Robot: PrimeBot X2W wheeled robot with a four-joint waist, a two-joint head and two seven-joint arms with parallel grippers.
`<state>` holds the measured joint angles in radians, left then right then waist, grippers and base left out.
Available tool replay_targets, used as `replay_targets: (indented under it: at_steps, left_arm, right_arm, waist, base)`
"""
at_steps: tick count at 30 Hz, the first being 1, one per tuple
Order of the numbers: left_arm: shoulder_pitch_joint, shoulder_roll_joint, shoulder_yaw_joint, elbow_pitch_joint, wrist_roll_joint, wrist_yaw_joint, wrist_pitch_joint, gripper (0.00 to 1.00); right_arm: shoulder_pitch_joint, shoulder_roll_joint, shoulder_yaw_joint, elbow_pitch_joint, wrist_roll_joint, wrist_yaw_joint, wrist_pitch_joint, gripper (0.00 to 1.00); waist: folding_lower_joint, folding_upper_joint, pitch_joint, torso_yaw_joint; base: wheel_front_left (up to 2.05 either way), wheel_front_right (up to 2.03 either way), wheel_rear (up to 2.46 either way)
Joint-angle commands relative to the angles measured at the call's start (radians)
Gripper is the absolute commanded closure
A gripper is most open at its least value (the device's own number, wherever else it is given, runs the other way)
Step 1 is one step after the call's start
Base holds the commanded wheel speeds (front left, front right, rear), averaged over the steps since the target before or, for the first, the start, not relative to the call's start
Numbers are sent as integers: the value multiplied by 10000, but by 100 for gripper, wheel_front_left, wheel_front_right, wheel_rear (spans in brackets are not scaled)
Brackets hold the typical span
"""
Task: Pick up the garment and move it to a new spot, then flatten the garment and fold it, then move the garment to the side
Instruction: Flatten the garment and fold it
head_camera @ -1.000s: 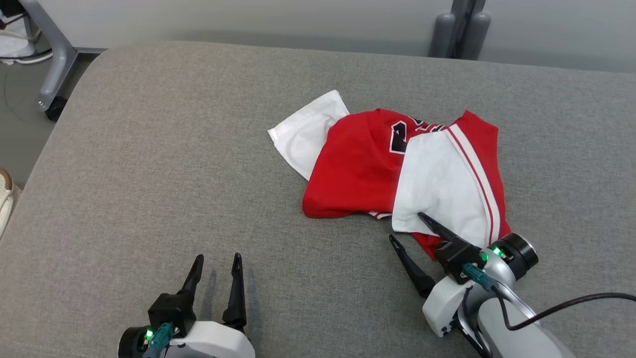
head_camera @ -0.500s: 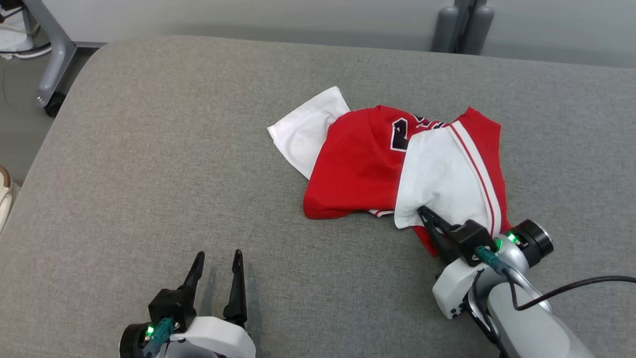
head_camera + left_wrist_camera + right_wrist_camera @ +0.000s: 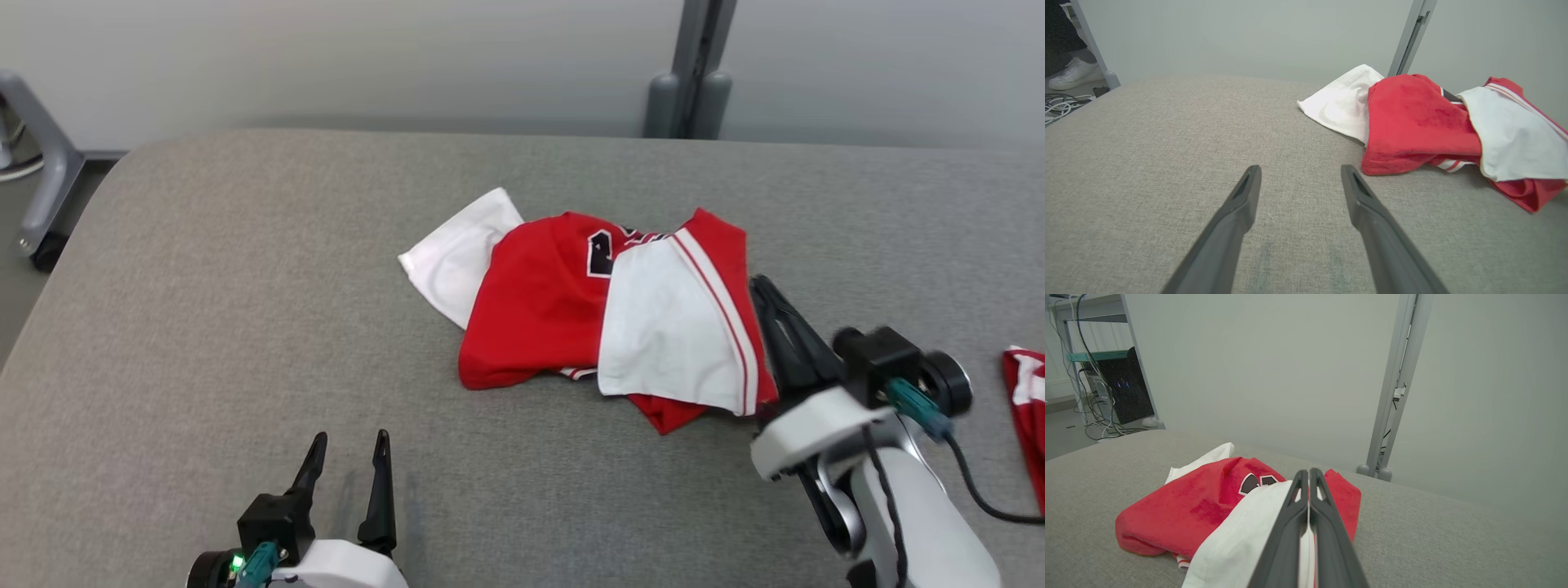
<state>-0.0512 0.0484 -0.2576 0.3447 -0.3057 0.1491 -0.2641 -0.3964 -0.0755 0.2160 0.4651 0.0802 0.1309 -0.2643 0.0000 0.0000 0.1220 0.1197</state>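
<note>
Garment (image 3: pixel 539 327) lies bunched near mid-worktop (image 3: pixel 204 286), a bit to the robot's right. The red body is crumpled, one white sleeve pokes out at the far left, and the other white sleeve w/ stripe trim is flopped over the top. It's not flat and not folded, so I'd judge this is the pick-up step.

Right claw (image 3: pixel 761 286) has its fingers pressed together and is raised above the garment's right edge. It's prob. placed there because an edge is the easiest bit to pinch & lift. No cloth is caught.

Left claw (image 3: pixel 349 437) has its fingers apart and holds nothing. It sits low by the near edge, well apart from the garment, prob. parked out of the way til flattening needs two.

What each view adds:
- Head view: second red-and-white piece (image 3: pixel 1024 384) at the right border, well apart from the garment and not the one to move.
- Right wrist view: dark chest print w/ white outline shows clearly. A sliver of white + red sits in the slit between the fingers, just cloth behind.
- Left wrist view: side-on, the garment humps up, w/ the red hem rolled under & trim peeking beneath. A white shoe (image 3: pixel 1073 73) is on the floor at far left.
</note>
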Motion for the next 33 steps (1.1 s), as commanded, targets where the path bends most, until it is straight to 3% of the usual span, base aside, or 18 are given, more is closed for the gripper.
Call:
replay_targets:
  at_steps: [1,2,7,16,25,33]
  left_arm:
    - [91,42,90,-38,100,-38,-2,0]
    - [128,39,141,-56,144,-46,-1,0]
    - [349,44,522,-153,384,-86,-2,0]
    - [710,42,990,-183,593,-171,-1,0]
    - [327,43,778,-149,575,-231,-1,0]
    - [18,40,538,-135,362,-126,-1,0]
  right_arm:
    - [404,8,-255,-148,176,-3,2,13]
    - [615,57,-419,-241,252,-3,3,0]
    - [1710,192,-935,-543,578,-3,3,0]
    - [2862,220,-436,-358,829,-3,2,0]
    - [2256,220,201,101,595,-3,2,0]
    - [1261,218,132,1077,347,-3,3,0]
  waist:
    - [0,0,-344,-340]
    - [0,0,-436,-447]
    - [0,0,-748,-1027]
    - [0,0,-750,-1579]
    - [0,0,-279,-1245]
    - [0,0,537,-665]
  base:
    - [0,0,0]
    - [0,0,0]
    - [0,0,0]
    - [0,0,0]
    - [0,0,0]
    - [0,0,0]
